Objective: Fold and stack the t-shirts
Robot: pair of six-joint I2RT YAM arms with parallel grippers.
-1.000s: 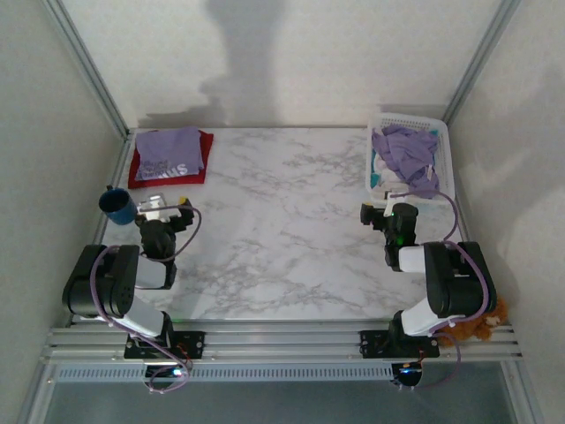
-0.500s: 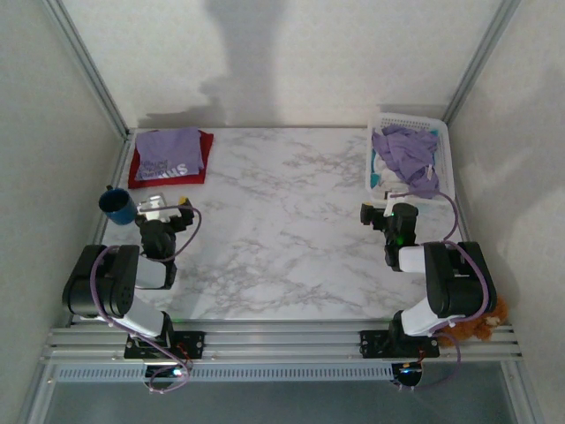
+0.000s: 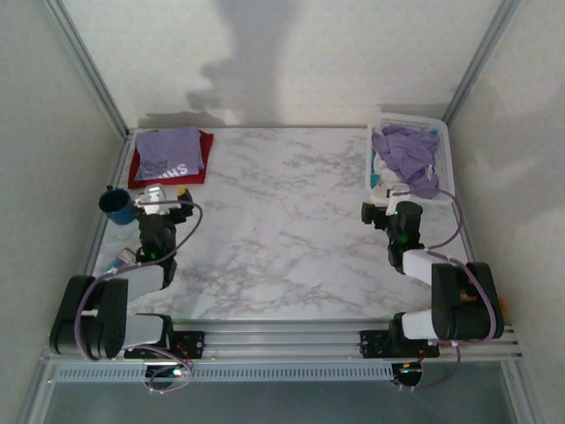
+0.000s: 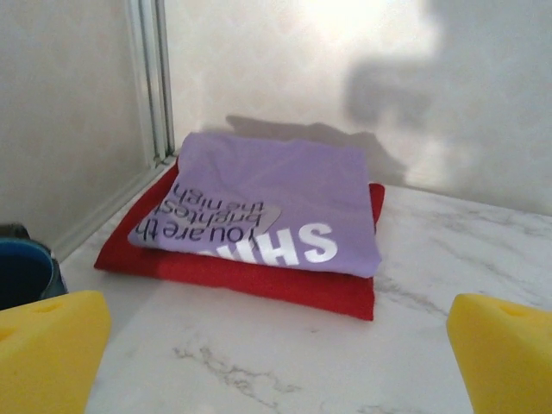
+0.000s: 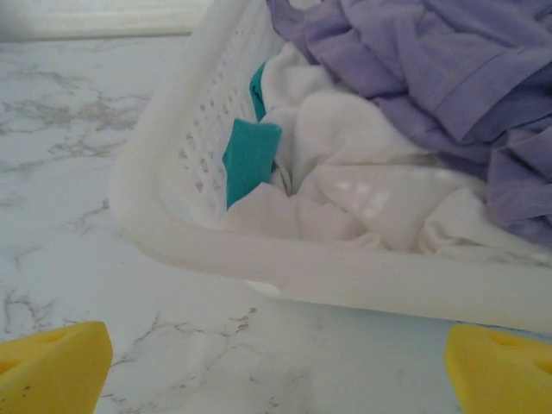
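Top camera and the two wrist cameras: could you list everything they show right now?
lettered t-shirt: one, lavender with white lettering, folded, on the red one, far left corner
red t-shirt: one, red, folded, under the lettered one
crumpled t-shirts: count unclear, lavender, heaped in the basket
white cloth: one bundle, white, in the basket beside the lavender heap
teal item: one, teal, against the basket's inner wall
basket: one, white, far right corner
mug: one, blue, left edge
table: one, white marble
left gripper: one, yellow fingertips, open, facing the stack
right gripper: one, yellow fingertips, open, facing the basket
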